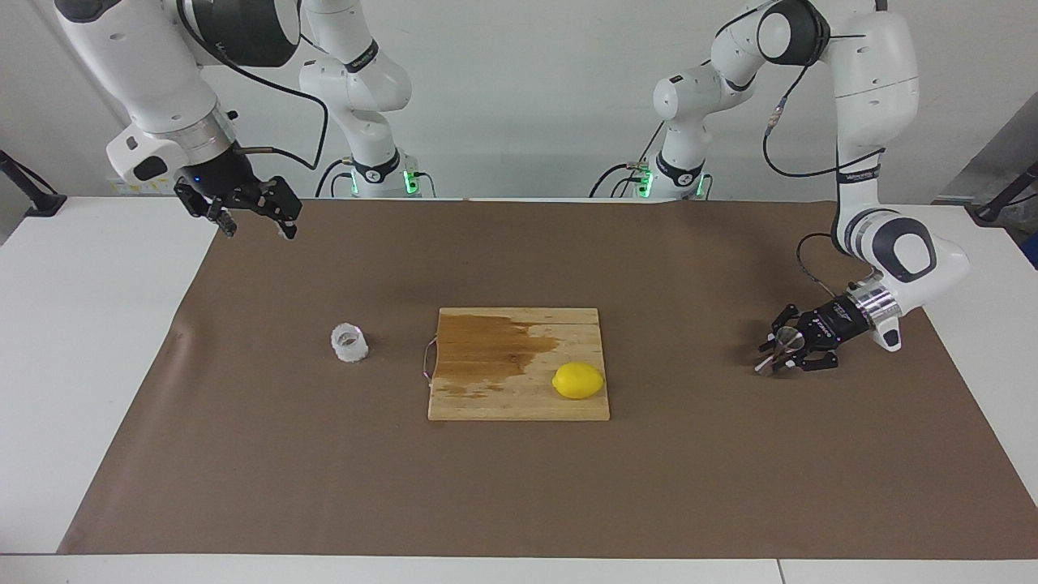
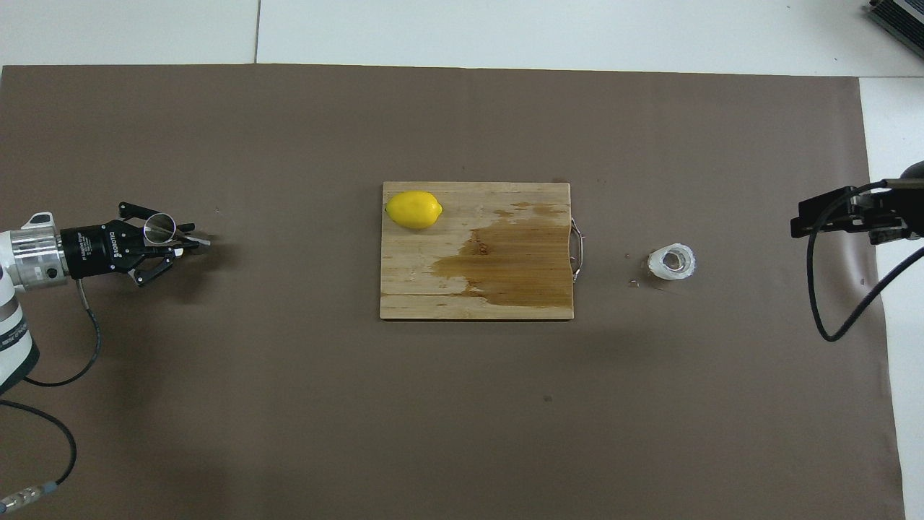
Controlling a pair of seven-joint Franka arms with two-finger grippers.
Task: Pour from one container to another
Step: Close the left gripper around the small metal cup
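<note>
Because the left gripper is closed on the jigger at the left arm's end of the table, the coming move turns on the way from there to the cup. In the overhead view the jigger is at about 9 o'clock from the board, and the cup stands at about 3 o'clock from it, so the two containers are well apart with the board between them. The jigger lies tilted in the closed fingers, its long axis pointing roughly toward the board, its open mouth facing up toward the camera. It is small, shiny steel, with two cones joined at a thin waist.

On the board a lemon rests at the corner toward the left arm, and a dark wet stain covers the part toward the cup. The cup is squat, clear and whitish, with a crinkled wall; it stands upright on the brown mat.

The right gripper waits open in the air, over the mat's edge at its own end. I judge this arm is the nearer one to the cup.
</note>
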